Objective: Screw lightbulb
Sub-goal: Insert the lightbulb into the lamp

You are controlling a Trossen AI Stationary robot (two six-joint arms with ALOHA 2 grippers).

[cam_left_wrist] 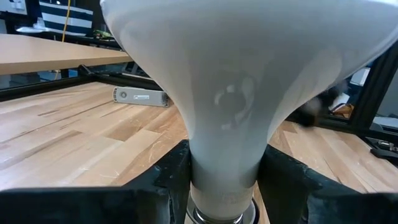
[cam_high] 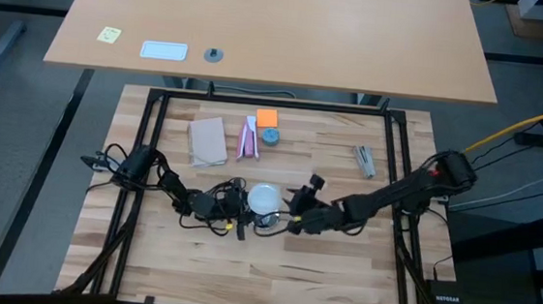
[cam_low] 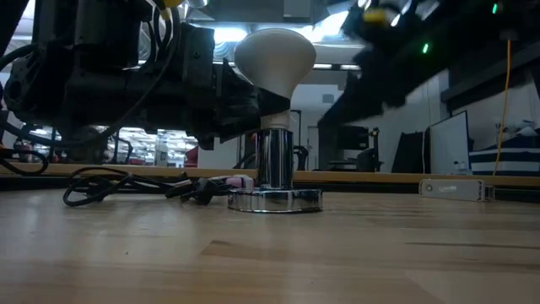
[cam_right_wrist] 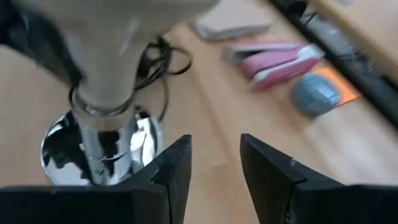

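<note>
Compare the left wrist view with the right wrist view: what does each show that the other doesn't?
Only the left wrist view shows the left hand shut on the lightbulb at its narrow neck, with a silvery bar-shaped item lying beyond. Only the right wrist view shows the right hand empty beside the chrome socket base, plus the pink-and-white stapler and a grey round object. Both show the bulb seated in the socket on the wooden table.

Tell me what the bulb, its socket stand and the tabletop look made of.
The frosted white lightbulb looks like matte glass or plastic; its even, dull surface leaves that open. The round silvery socket stand looks like polished metal, mirroring the room. The pale wooden tabletop shows grain and joined planks, likely butcher-block.
</note>
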